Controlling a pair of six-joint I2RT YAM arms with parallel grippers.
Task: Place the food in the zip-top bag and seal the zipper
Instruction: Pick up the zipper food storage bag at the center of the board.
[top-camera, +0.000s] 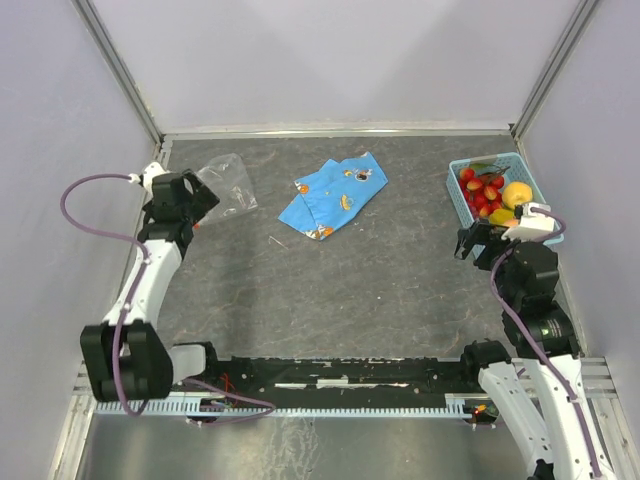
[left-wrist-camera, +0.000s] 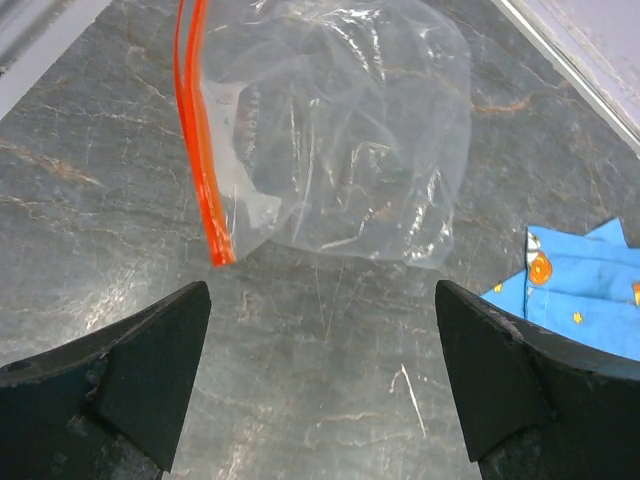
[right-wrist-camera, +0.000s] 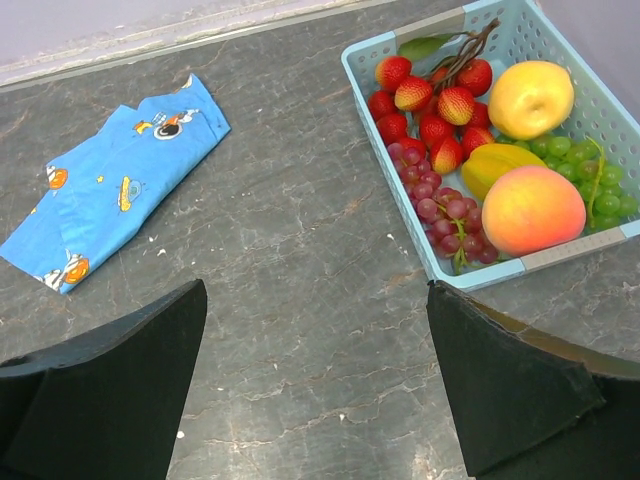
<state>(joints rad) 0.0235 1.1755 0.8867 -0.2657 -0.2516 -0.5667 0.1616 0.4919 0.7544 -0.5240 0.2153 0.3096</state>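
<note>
On the surface (top-camera: 400, 290), the basket (right-wrist-camera: 520, 30) beside my wide-open right end effector (right-wrist-camera: 315, 370) holds the food (right-wrist-camera: 470, 150). The bag (left-wrist-camera: 340, 150) lies empty before my left end effector (left-wrist-camera: 320, 370), equally wide. Nothing is packed yet, so next I grasp the bag. The zipper (left-wrist-camera: 200, 150) runs out of frame at its top, and I can't tell whether it is open.

You have one zip-top bag (top-camera: 228, 185) at ten o'clock, one blue cloth (top-camera: 333, 195) at twelve and one basket (right-wrist-camera: 570, 250) at two o'clock. Inside it, count one yellow fruit (right-wrist-camera: 530, 98), one orange fruit (right-wrist-camera: 533, 208), one yellow-green piece (right-wrist-camera: 505, 163), one purple grape bunch (right-wrist-camera: 440, 212), one green grape bunch (right-wrist-camera: 592, 172) and about ten strawberries (right-wrist-camera: 413, 92), which overlap too much for an exact count
</note>
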